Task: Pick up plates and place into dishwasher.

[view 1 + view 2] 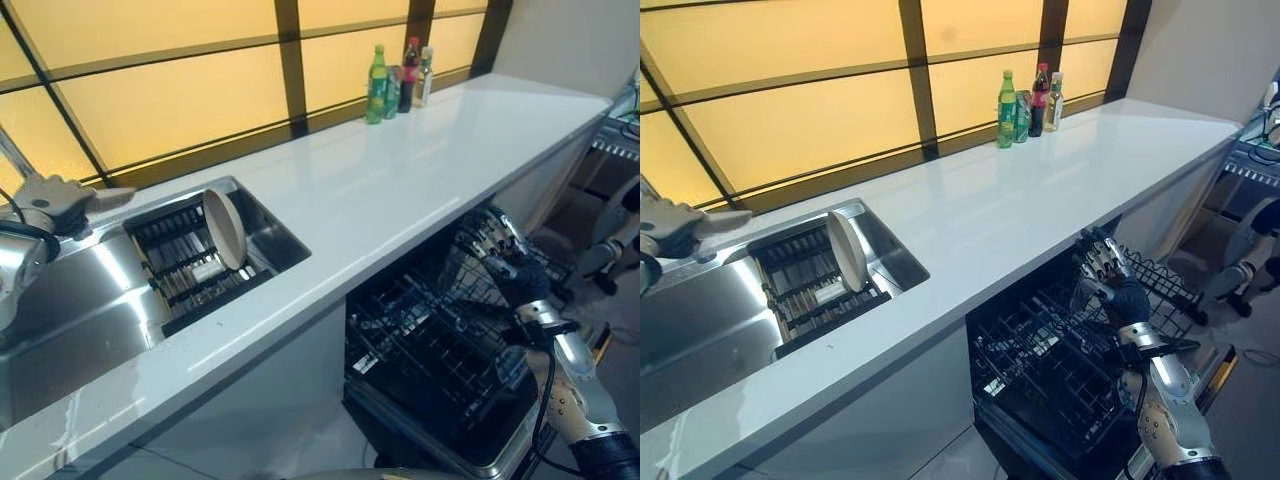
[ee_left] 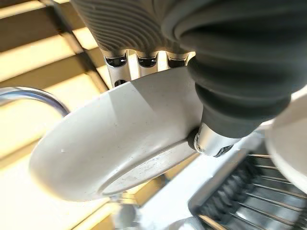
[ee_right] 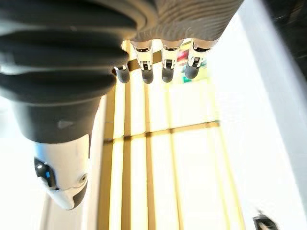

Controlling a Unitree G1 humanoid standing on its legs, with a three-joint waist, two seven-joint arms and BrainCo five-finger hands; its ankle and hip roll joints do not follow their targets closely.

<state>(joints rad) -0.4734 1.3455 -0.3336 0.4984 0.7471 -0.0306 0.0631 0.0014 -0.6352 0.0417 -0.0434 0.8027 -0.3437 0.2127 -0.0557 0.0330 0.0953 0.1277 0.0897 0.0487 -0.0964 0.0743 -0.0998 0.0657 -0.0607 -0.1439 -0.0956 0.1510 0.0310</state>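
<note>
Left wrist view is showing the left hand (image 2: 216, 91) gripping a white plate (image 2: 115, 143), its fingers (image 2: 117, 69) curling over the rim and the thumb pressing the underside. From the head, that hand is hovering above the steel sink (image 1: 90, 290) at the counter's (image 1: 400, 170) left end. A second plate (image 1: 224, 229) is standing upright in the dark rack (image 1: 185, 265) inside the sink. The right hand (image 1: 1110, 285) is hanging over the open dishwasher's (image 1: 1060, 370) wire basket, fingers straight and holding nothing. Bottles (image 1: 398, 80) are standing at the counter's far edge by the window.
</note>
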